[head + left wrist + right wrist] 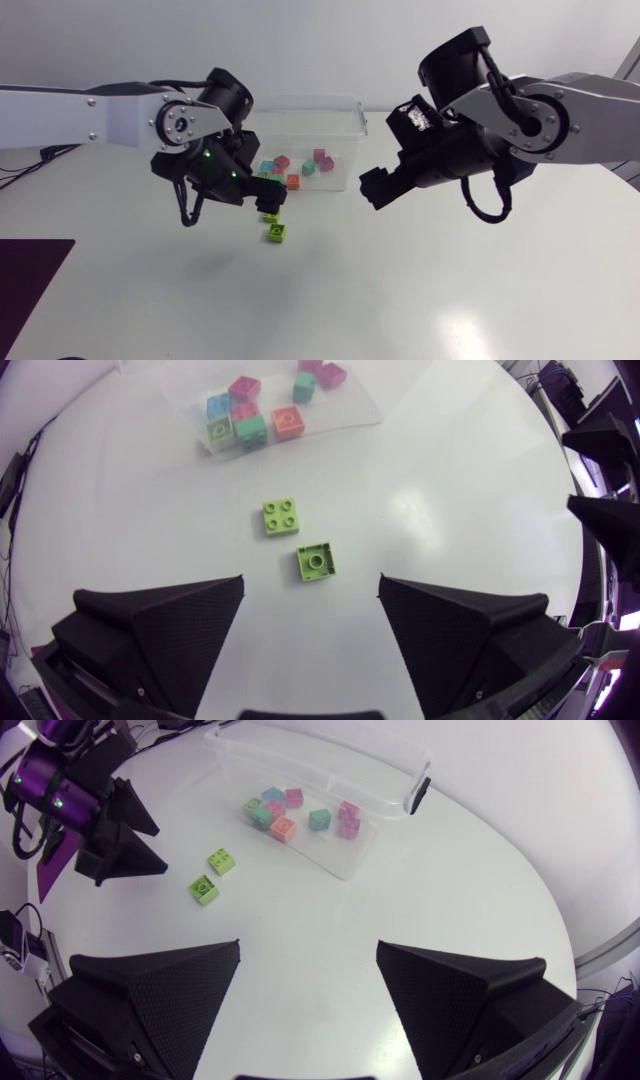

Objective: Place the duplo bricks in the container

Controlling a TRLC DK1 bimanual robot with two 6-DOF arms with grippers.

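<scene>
On the white table (400, 300), two green bricks (282, 516) lie near the container (300, 101).

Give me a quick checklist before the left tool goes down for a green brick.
1. left tool open and empty: ok.
2. overturned green brick centred ahead of it: ok.
3. studs-up green brick apart from the overturned one: ok, but close.
4. container lidless, with room inside: ok.
5. right tool open, empty, away from both loose bricks: ok.
6. Height left above the brick: cannot tell.
</scene>
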